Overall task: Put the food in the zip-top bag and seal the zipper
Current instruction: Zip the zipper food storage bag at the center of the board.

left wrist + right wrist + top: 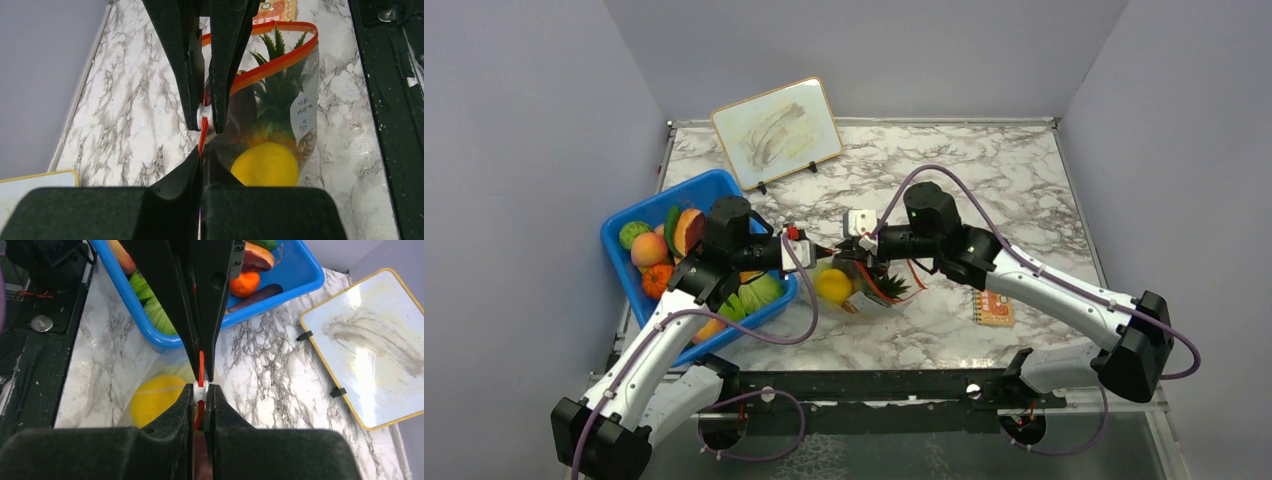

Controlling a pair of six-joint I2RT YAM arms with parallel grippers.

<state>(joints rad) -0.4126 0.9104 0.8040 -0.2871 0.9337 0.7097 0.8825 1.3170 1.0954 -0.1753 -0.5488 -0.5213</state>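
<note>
left gripper [201,162]: pressed together, pinching the end of the zipper [280,60] just behind the white slider [204,115]
right gripper [200,392]: fingers clamped on the white slider, one on each side, tip to tip with the left gripper
zip-top bag [306,115]: near the middle of the marble table [984,180]; in the top view its body hangs at 5 o'clock from the two grippers
zipper state: past the slider the two orange-red strips bow apart in a loop, so the mouth gapes
food in bag: a yellow fruit [265,164] low in the bag and a piece with spiky green leaves [272,95] behind it; a darker piece beside them is too unclear to name
food left out: orange, green and peach-coloured pieces [650,248] lie in the blue tub [659,197]
blue tub: at 9 o'clock from the bag, its near corner close to it
whiteboard [776,130]: propped at 11 o'clock from the bag, well apart
orange card [995,308]: flat on the table at 4 o'clock from the bag, under the right arm
</note>
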